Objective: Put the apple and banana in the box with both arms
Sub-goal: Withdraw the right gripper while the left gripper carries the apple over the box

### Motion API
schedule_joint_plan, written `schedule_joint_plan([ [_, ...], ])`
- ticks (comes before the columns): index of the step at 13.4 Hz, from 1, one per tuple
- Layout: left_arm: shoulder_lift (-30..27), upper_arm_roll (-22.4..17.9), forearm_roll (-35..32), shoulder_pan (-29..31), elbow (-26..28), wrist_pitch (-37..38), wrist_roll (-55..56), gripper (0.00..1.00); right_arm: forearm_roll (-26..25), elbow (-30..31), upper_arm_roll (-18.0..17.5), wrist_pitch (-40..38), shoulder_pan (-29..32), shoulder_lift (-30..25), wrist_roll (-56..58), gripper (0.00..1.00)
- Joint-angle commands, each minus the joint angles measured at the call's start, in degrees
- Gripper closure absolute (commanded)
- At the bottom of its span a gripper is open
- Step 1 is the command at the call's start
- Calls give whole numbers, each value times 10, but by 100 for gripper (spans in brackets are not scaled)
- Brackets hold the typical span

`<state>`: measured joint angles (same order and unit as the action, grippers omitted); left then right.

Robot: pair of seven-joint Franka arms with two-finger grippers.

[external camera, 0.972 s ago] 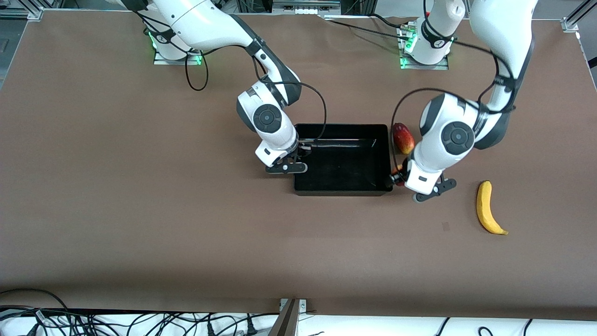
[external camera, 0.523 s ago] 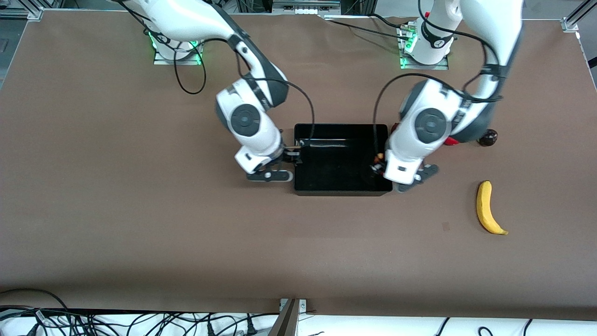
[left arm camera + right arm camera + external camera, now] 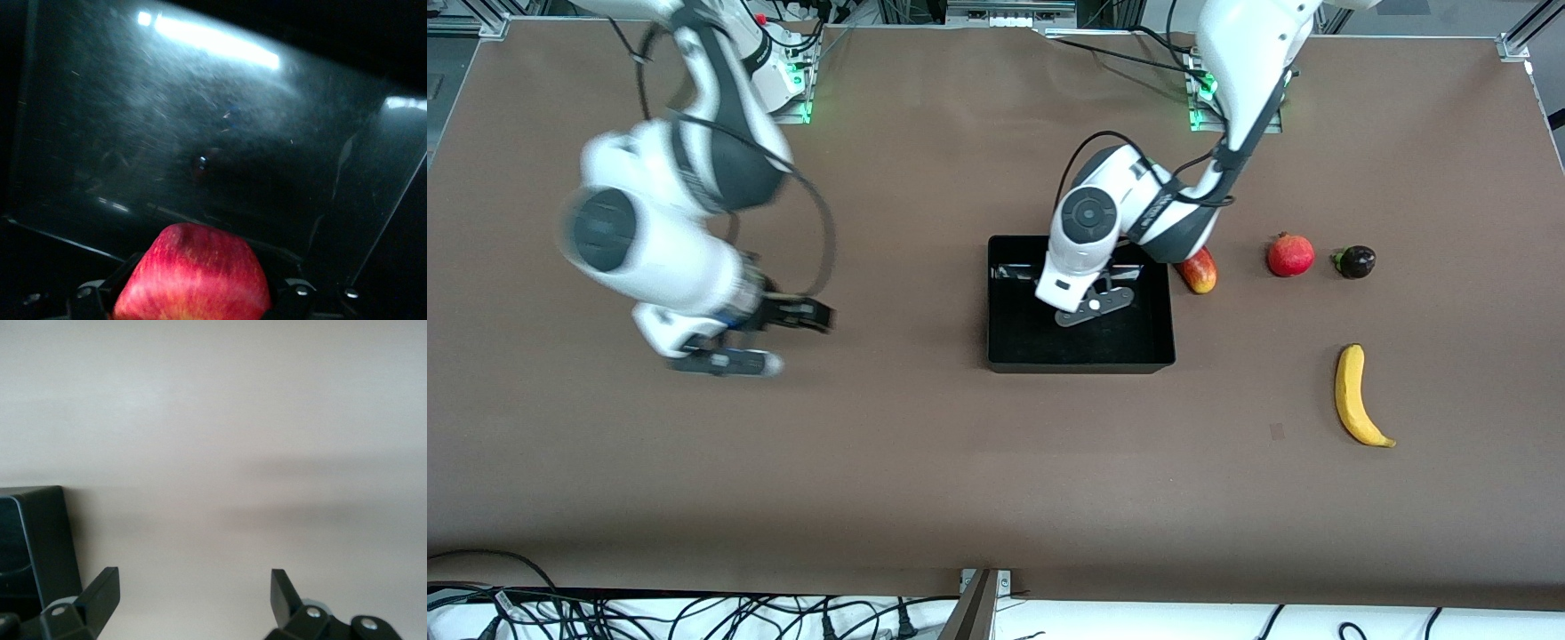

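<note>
My left gripper (image 3: 1089, 300) hangs over the inside of the black box (image 3: 1080, 363) and is shut on the red apple (image 3: 193, 273), which shows streaked with yellow between the fingers in the left wrist view. The box floor (image 3: 200, 133) lies below the apple. In the front view the apple is hidden under the left hand. The yellow banana (image 3: 1356, 396) lies on the table toward the left arm's end, nearer the front camera than the box. My right gripper (image 3: 800, 316) is open and empty (image 3: 193, 593) over bare table toward the right arm's end, with a corner of the box (image 3: 33, 540) in its view.
An elongated red-yellow fruit (image 3: 1200, 269) lies against the box's outer wall toward the left arm's end. A round red crowned fruit (image 3: 1290, 254) and a small dark fruit (image 3: 1356, 261) lie farther along. The brown table spreads wide around the box.
My left gripper has carried the apple from the box's edge to over its inside. My right arm has swung away from the box toward its own end of the table.
</note>
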<state>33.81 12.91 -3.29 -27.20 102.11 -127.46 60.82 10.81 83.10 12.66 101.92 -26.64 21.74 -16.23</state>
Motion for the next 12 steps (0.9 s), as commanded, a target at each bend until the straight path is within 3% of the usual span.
schedule_joint_plan([
  [1, 23, -3, -15, -16, -9, -13, 1, 100, 11, 37, 45, -57, -9, -80, 58, 0],
  [4, 43, 4, -15, -28, -3, -63, 1, 100, 1, 97, 92, -76, -9, -166, 94, 0],
  [5, 49, 4, -16, -28, -2, -76, -1, 86, -3, 117, 101, -76, -9, -189, 106, 0],
  [6, 57, 4, -16, -29, -3, -82, -1, 65, -17, 127, 112, -79, -7, -202, 129, 0],
  [7, 66, 7, -17, -29, -3, -93, -1, 65, -25, 127, 106, -90, 16, -204, 152, 0],
  [8, 74, 7, -17, -29, -2, -103, -1, 65, -33, 127, 82, -97, 47, -207, 163, 0],
  [10, 78, 8, -17, -29, -2, -104, -1, 61, -54, 127, -21, -102, 153, -215, 182, 0],
  [11, 78, 8, -17, -29, -2, -103, 2, 39, -66, 127, -64, -102, 191, -217, 183, 0],
  [12, 78, 8, -16, -29, -2, -101, 12, 0, -69, 128, -90, -102, 218, -221, 183, 0],
])
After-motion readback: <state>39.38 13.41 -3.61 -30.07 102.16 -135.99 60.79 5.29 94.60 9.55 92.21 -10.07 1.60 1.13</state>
